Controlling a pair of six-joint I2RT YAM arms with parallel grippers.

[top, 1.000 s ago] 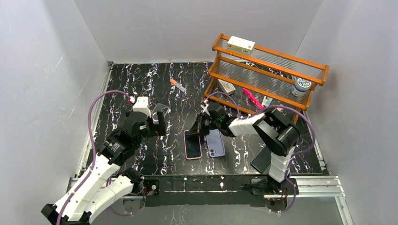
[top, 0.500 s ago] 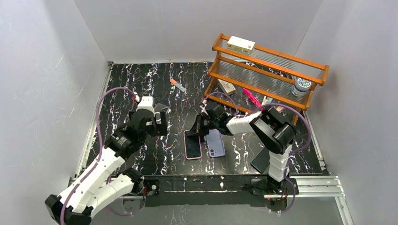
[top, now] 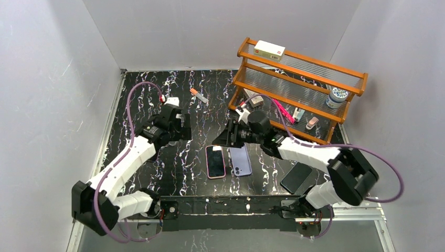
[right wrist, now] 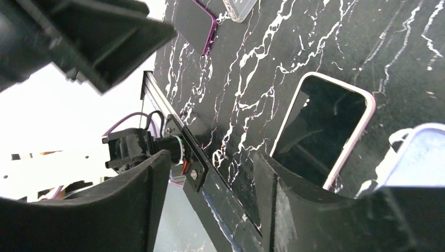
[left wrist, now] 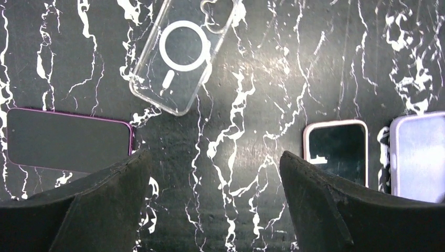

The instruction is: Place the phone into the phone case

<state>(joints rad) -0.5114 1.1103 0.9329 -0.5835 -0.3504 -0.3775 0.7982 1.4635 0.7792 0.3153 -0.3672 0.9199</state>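
Observation:
A clear phone case [left wrist: 181, 58] with a white ring lies flat on the black marbled table, hidden under my left arm in the top view. A dark phone with a magenta edge [left wrist: 65, 139] lies left of it. A pink-rimmed phone [top: 215, 161] lies screen up beside a lavender phone [top: 241, 160]. My left gripper [left wrist: 212, 157] hangs open above bare table, between the magenta-edged phone and the pink-rimmed phone [left wrist: 336, 152]. My right gripper [right wrist: 210, 157] is open and empty, just behind the top edge of the pink-rimmed phone [right wrist: 320, 134].
A wooden rack [top: 294, 79] at the back right holds a box, a bottle and a pink marker. An orange-capped tube [top: 198, 95] lies behind the middle. Another black phone [top: 296, 177] lies near the front right edge.
My right gripper has opened and drawn back from the pink-rimmed phone's top edge. The left arm has come lower, over the clear case.

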